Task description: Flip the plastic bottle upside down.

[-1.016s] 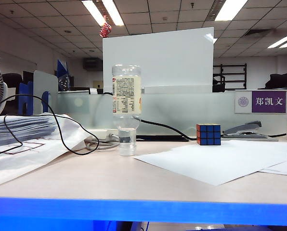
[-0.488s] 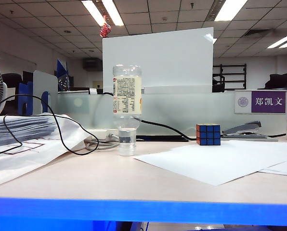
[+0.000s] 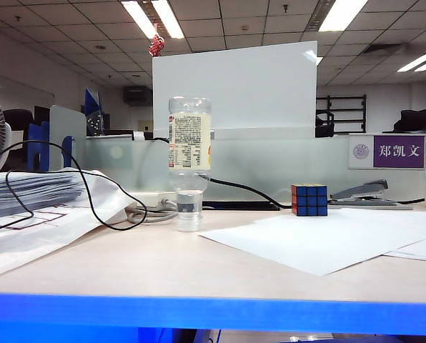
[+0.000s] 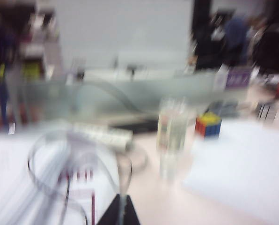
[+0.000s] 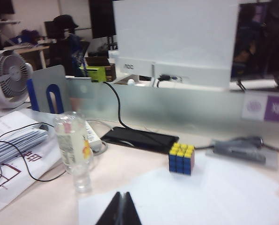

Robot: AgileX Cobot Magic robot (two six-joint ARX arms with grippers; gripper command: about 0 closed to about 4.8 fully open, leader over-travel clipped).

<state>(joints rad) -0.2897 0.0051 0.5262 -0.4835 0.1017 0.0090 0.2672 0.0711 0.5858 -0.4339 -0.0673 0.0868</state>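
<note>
The plastic bottle [image 3: 189,163] stands cap-down on the bench [image 3: 163,264], well ahead of both pairs of fingers. The left gripper [image 4: 119,212] and right gripper [image 5: 119,210] are clenched, holding nothing. It looks light, empty, tippy; I'd grip the labelled middle.

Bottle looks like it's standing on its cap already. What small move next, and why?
Probably none toward it: keep both arms back. The plastic bottle stands inverted on its cap, untouched, and the left end effector and right end effector are shut and well clear, so any approach risks toppling it.
</note>
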